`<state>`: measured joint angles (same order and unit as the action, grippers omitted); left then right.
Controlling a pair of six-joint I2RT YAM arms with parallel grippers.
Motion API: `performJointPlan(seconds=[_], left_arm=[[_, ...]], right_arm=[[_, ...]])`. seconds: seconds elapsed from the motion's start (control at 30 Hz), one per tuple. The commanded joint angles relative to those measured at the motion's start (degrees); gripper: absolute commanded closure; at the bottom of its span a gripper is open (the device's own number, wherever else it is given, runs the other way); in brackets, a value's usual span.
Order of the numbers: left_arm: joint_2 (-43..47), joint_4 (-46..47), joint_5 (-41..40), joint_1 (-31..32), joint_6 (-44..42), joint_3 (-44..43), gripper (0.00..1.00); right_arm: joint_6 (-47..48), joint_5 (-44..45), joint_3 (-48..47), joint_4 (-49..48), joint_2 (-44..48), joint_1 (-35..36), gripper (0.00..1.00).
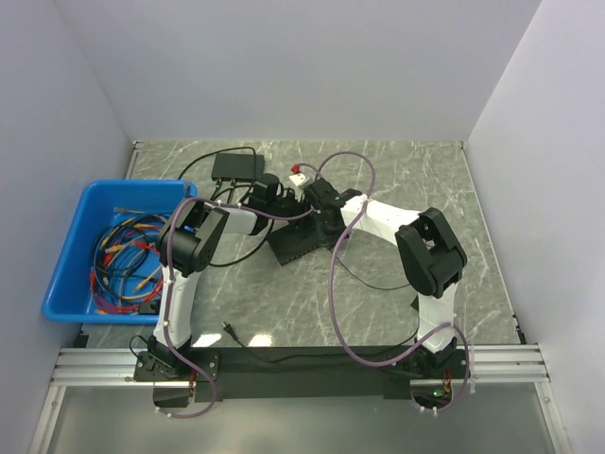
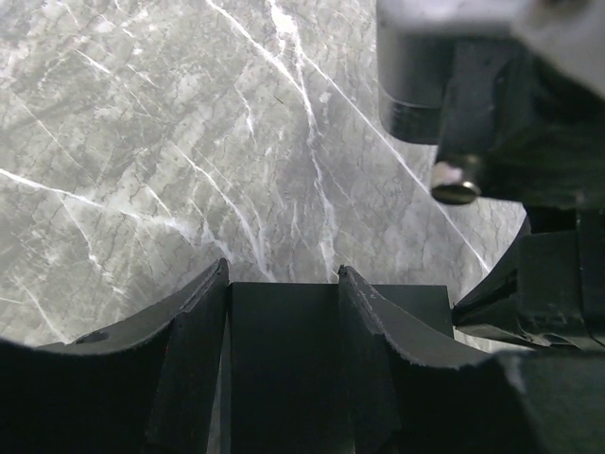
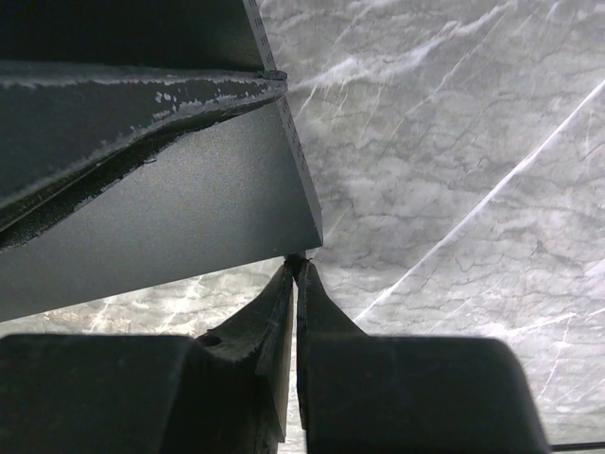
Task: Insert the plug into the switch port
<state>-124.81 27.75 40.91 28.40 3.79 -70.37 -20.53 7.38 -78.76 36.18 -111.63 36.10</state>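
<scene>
Small black rectangular switch box (image 1: 236,167) sits at 11 o'clock on the grey marble tabletop (image 1: 416,189); its ports are too small to see. Tiny dark connector tip on a thin black cable (image 1: 226,328) lies at 7 o'clock. Right pincer (image 3: 296,263) clenched, tips at the corner of a flat black slab (image 3: 170,218). Left pincer (image 2: 284,271) half parted, black block (image 2: 284,359) between its fingers; cannot tell if it grips.

Marble table (image 1: 416,189), white walls on three sides. Blue bin (image 1: 66,274) at the left edge, with coloured wires (image 1: 123,255) heaped inside. Small black box (image 1: 236,167) at rear left. Slab (image 1: 295,248) mid-table, askew to the edges. Left gripper (image 1: 279,203) and right gripper (image 1: 323,219) are close together over the slab's rear edge; left jaws half open, right jaws shut. Thin black cable (image 1: 373,281) loops right of the slab.
</scene>
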Motion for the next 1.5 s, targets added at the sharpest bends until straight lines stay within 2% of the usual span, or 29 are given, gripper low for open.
performJointPlan(seconds=[0.0,0.1,0.2,0.5,0.93,1.1,1.23,1.33,1.47], left_arm=[[-5.44,-17.99,12.27,4.91,-1.42,4.36,0.49],[-5.79,-17.73,12.09,4.47,-0.72,4.19,0.49],[-5.88,-16.15,11.83,3.77,0.78,4.63,0.50],[-6.58,-14.74,12.36,2.53,2.97,4.54,0.50],[-7.20,-11.76,13.32,1.39,6.05,4.80,0.49],[-5.09,-6.14,11.75,0.08,10.35,7.43,0.47],[-0.27,-0.07,6.65,-2.30,16.76,11.99,0.45],[4.21,2.48,0.51,-2.56,18.44,14.20,0.42],[11.07,3.28,-13.54,-2.65,20.82,15.00,0.41]], right_arm=[[0.41,6.95,-6.58,-31.88,-0.16,-2.08,0.93],[0.76,7.04,-4.56,-32.32,2.11,-2.17,0.77],[1.02,6.95,-1.93,-32.49,4.22,-2.17,0.68],[2.08,7.12,6.86,-32.58,13.27,-2.17,0.55],[0.85,7.22,22.77,-30.56,33.49,-2.00,0.52],[-0.64,6.77,29.00,-30.47,39.90,-1.82,0.52],[-0.82,7.30,32.09,-29.68,43.86,-1.56,0.52],[-1.26,7.04,34.46,-29.85,46.59,-1.29,0.52],[-1.88,6.51,38.06,-31.17,49.23,-0.77,0.52]])
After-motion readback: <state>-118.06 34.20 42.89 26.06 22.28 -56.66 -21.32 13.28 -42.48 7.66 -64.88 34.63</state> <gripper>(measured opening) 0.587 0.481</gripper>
